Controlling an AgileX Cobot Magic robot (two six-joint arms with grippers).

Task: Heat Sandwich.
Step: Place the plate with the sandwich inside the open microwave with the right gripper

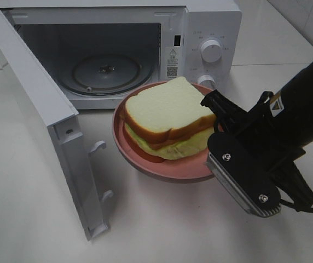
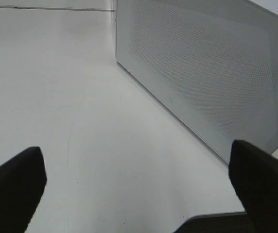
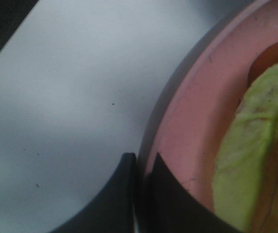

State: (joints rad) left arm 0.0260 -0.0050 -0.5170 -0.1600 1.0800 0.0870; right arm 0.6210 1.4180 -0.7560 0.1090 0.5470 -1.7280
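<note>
The sandwich (image 1: pixel 167 118), white bread with tan crust and pale green filling, lies on a round pink plate (image 1: pixel 173 167) just in front of the open microwave (image 1: pixel 211 22). My right gripper (image 1: pixel 214 118) is shut on the plate's right rim and seems to hold it tilted, slightly above the table. In the right wrist view its fingers (image 3: pixel 140 179) pinch the pink rim (image 3: pixel 197 111) next to the green filling (image 3: pixel 246 160). My left gripper (image 2: pixel 139 194) is open and empty, facing the outer side of the microwave door (image 2: pixel 202 73). It is out of the exterior high view.
The microwave door (image 1: pixel 36 109) stands wide open to the left, reaching towards the table's front. The glass turntable (image 1: pixel 106 71) lies inside the cavity. Two knobs (image 1: pixel 211 50) sit on the right panel. The white tabletop (image 1: pixel 162 230) runs in front.
</note>
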